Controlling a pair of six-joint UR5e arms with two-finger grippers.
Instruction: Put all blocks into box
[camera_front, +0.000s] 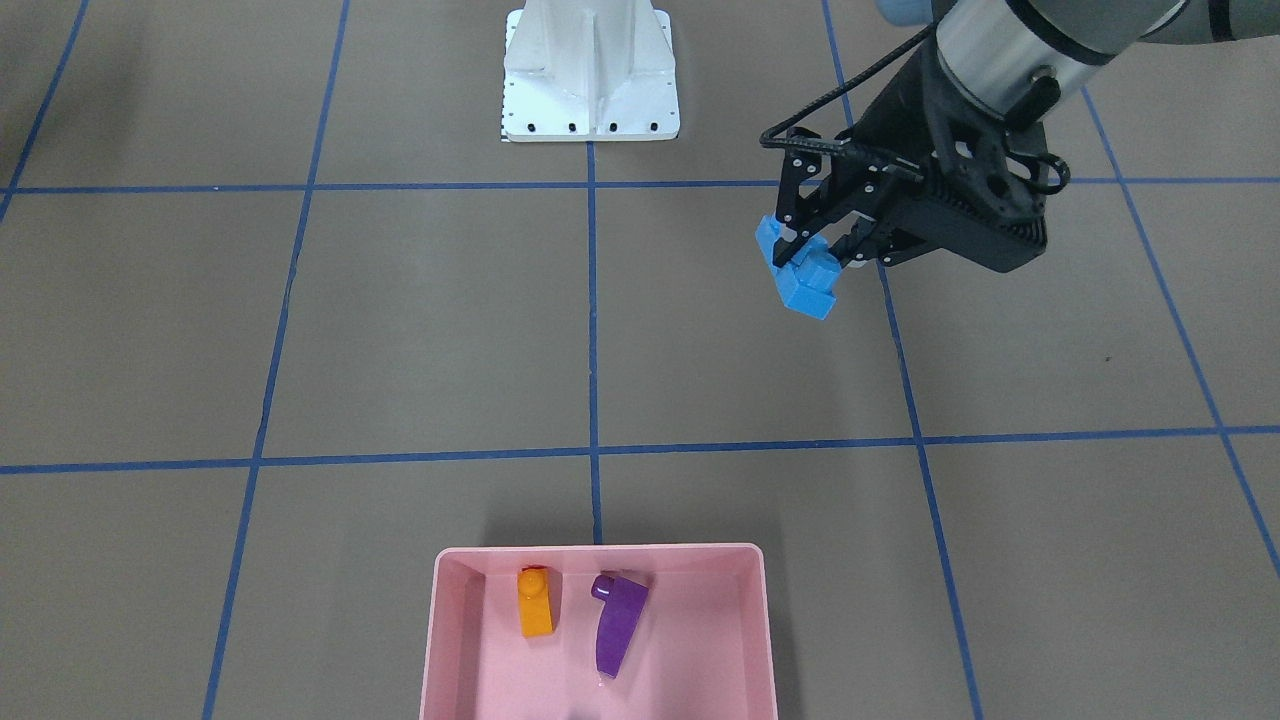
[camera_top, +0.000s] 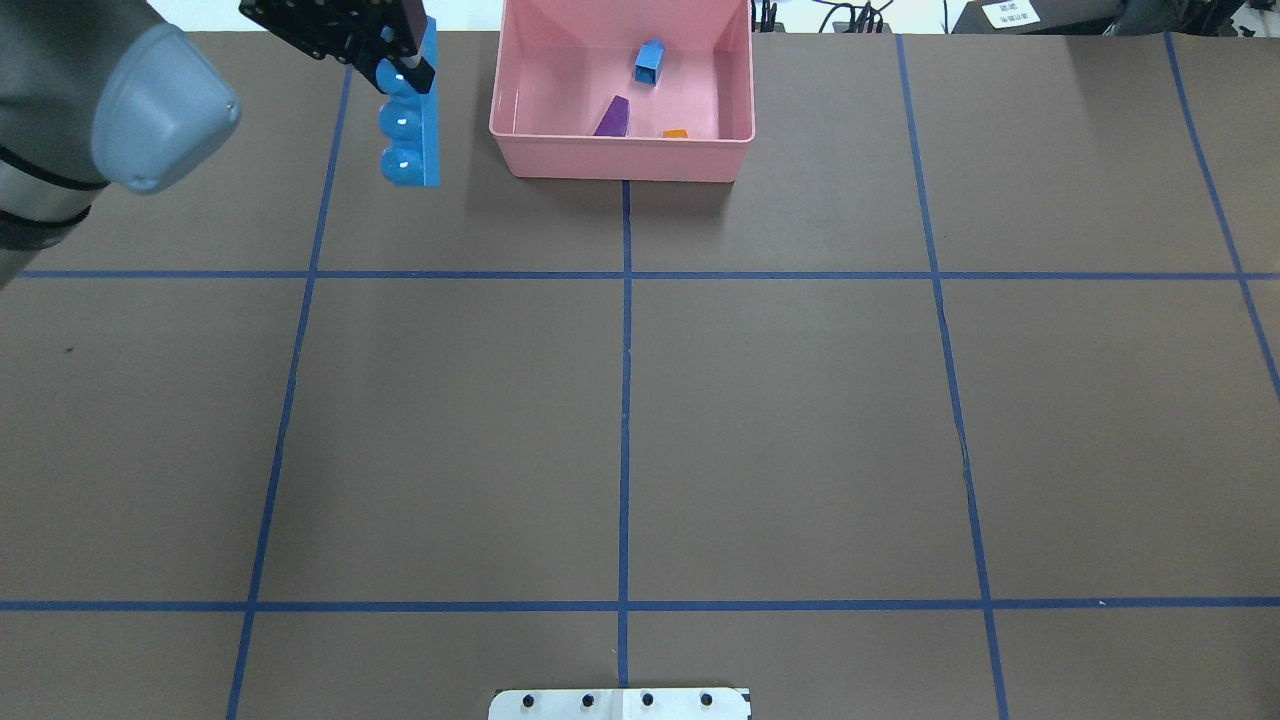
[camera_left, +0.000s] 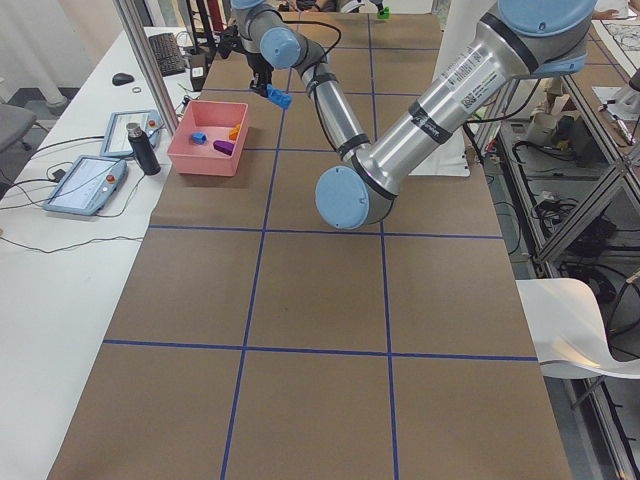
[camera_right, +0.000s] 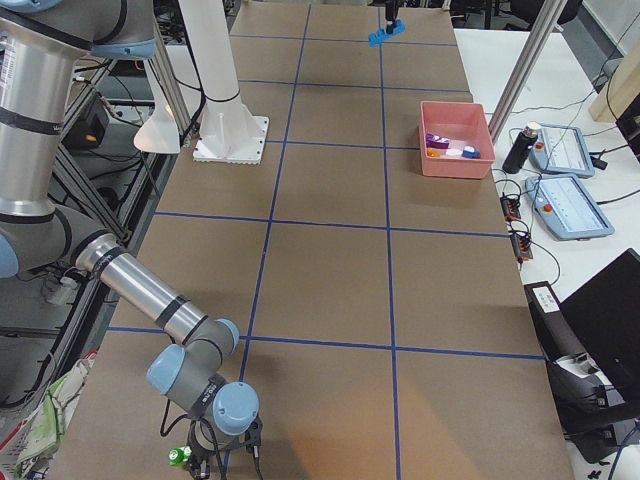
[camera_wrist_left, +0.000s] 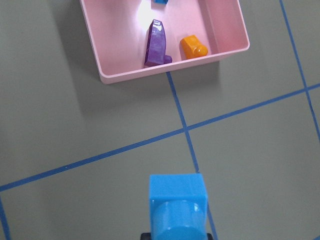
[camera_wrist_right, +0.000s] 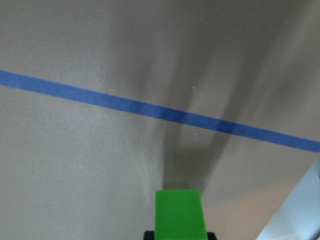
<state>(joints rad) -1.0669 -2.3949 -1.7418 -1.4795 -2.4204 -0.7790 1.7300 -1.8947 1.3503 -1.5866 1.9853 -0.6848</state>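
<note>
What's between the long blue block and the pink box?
Just bare table with blue tape lines between the long blue block and pink box, in the left wrist view.

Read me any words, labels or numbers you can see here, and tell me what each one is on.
Nothing here can be read for certain.
White card past the table's far edge: dark print, too small to read.
Silver tube of the left arm: dark markings, too blurred to read.
Pink box, long blue block, green block: no print visible.
</note>
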